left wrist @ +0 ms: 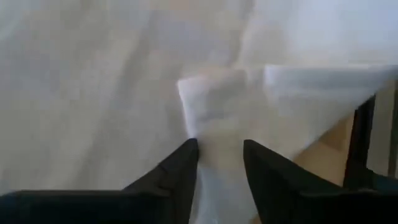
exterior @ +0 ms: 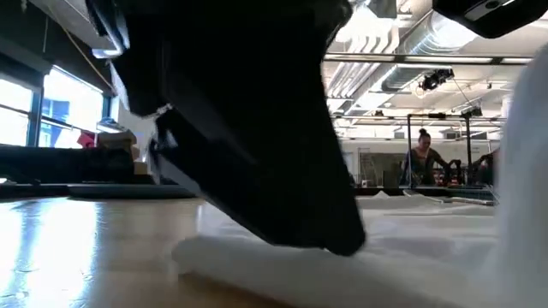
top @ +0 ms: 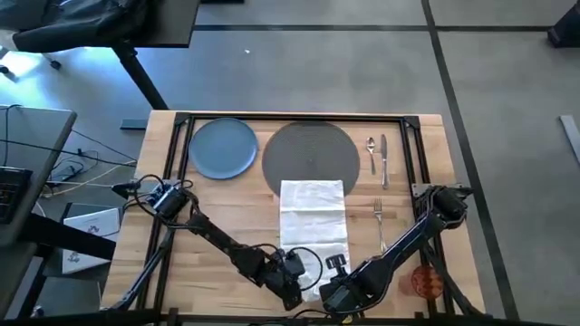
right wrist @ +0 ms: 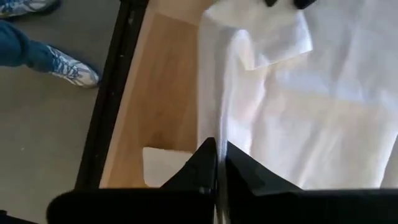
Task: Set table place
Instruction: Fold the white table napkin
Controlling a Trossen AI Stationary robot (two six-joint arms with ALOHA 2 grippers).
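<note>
The right pincer pinches the white napkin (top: 314, 226) at its near end on the wooden surface (top: 236, 204). The left pincer (left wrist: 219, 163) is open at a fold. The right pincer (right wrist: 217, 163) is squeezed tight on the napkin's edge.

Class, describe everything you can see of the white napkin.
The white napkin is thin, creased fabric lying lengthwise on the table, its far edge overlapping the mat. Its near end is lifted and folded: the left pincer is open at a bunched corner, and the right pincer is shut on its edge.
</note>
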